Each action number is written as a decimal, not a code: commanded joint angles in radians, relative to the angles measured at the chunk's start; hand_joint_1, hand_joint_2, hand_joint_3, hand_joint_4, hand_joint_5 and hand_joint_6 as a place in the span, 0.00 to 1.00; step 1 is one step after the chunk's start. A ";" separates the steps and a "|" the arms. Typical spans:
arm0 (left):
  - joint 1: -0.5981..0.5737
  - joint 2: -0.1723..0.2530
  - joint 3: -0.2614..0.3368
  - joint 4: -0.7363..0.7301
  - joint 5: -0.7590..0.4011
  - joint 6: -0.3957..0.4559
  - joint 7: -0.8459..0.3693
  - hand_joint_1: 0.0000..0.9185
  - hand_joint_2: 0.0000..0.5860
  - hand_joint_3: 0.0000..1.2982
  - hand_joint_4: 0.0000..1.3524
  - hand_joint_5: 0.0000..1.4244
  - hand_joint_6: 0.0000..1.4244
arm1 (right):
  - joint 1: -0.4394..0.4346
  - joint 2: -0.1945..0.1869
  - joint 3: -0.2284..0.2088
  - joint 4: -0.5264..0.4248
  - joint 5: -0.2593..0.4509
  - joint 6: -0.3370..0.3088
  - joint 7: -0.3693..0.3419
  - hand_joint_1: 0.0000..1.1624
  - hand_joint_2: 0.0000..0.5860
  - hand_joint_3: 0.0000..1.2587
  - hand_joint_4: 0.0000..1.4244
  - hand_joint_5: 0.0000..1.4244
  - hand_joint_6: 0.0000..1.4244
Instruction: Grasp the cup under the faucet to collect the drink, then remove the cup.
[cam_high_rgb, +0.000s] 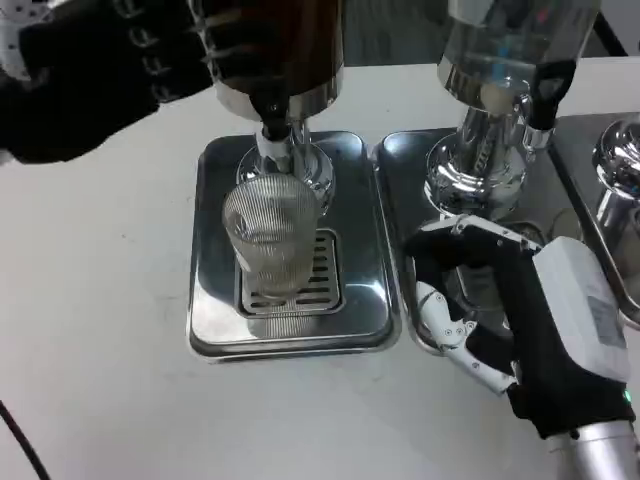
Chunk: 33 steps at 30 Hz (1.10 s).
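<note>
1. Right hand (500, 305): fingers curled but apart, holding nothing, low beside the second dispenser's base (478, 180).
2. Just left of that hand: steel drip tray (215, 320), ribbed glass cup (272, 235) upright on its grate, under the faucet (270, 112).
3. Left hand (110, 70): raised, fingertips in front of the brown dispenser (285, 45); grip cannot be judged.

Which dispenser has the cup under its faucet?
The left, dark-bodied dispenser: the ribbed glass cup stands on its tray. The clear dispenser has none.
</note>
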 joint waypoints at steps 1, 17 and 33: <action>-0.038 -0.024 0.013 0.054 0.031 -0.039 0.039 0.00 0.10 0.18 0.09 0.09 0.08 | 0.004 0.011 -0.005 0.003 0.021 0.009 -0.007 0.46 0.79 0.47 0.39 0.38 0.35; -0.056 -0.103 -0.014 0.126 0.119 -0.085 0.086 0.00 0.09 0.20 0.13 0.13 0.06 | 0.024 0.018 -0.004 -0.018 0.030 0.030 -0.003 0.46 0.79 0.47 0.39 0.39 0.35; -0.025 -0.122 -0.108 0.132 0.255 -0.293 0.101 0.00 0.08 0.22 0.14 0.14 0.07 | 0.037 0.027 -0.008 -0.020 0.050 0.043 0.000 0.46 0.79 0.47 0.40 0.39 0.35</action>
